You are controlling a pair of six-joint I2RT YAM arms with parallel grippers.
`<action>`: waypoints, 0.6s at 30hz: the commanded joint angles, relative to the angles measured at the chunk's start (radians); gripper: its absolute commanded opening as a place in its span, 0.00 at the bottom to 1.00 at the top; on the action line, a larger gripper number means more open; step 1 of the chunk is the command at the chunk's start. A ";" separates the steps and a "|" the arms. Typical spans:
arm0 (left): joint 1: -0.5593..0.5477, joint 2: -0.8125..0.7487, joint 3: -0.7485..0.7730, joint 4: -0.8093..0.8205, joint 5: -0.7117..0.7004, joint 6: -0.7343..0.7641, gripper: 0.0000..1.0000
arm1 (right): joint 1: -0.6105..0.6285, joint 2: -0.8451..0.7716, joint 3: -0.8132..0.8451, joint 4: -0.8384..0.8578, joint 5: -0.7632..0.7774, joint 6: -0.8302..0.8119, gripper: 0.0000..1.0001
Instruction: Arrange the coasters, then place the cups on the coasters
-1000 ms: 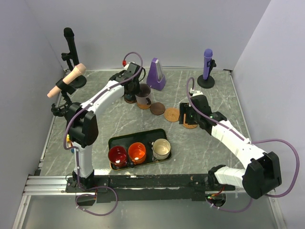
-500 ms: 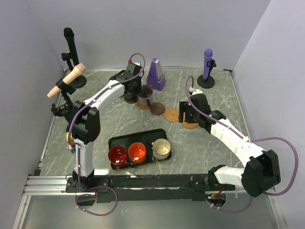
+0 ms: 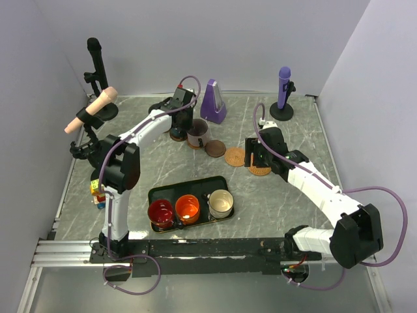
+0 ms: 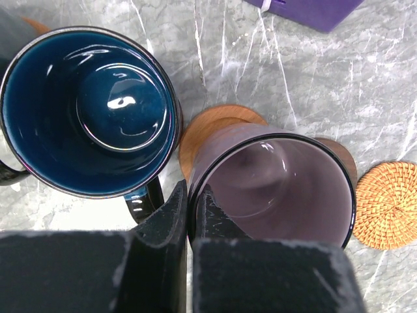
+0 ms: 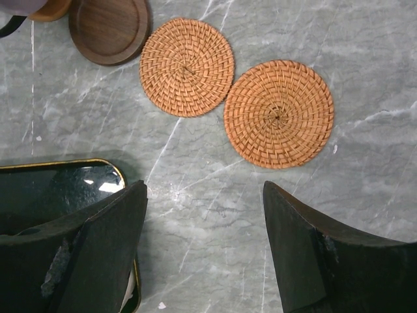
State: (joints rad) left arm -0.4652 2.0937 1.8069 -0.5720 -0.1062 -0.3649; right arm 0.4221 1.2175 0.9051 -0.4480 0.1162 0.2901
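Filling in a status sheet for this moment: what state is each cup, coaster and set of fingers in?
lilac cup: upright, empty, gripped, over light wooden coaster.
navy cup: upright, empty, free.
red cup, orange cup, cream cup: upright in tray.
woven coasters: flat, bare.
dark wooden coaster: flat, bare.
left fingers: shut on lilac cup's rim.
right fingers: open, empty.

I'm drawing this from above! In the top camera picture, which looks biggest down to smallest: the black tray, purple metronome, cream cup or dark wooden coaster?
1. black tray
2. purple metronome
3. cream cup
4. dark wooden coaster
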 commanded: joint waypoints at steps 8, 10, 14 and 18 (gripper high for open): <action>-0.003 -0.001 0.062 0.080 0.028 0.053 0.01 | 0.003 0.008 0.054 0.012 0.023 -0.014 0.79; -0.003 0.002 0.062 0.089 0.037 0.058 0.01 | 0.003 0.010 0.055 0.012 0.023 -0.014 0.79; -0.004 0.009 0.063 0.098 0.042 0.066 0.01 | 0.003 0.013 0.057 0.009 0.023 -0.016 0.79; -0.004 0.017 0.065 0.103 0.040 0.075 0.01 | 0.001 0.013 0.058 0.008 0.026 -0.016 0.79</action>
State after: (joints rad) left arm -0.4652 2.1185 1.8069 -0.5468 -0.0906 -0.3035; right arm 0.4217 1.2285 0.9161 -0.4496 0.1207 0.2867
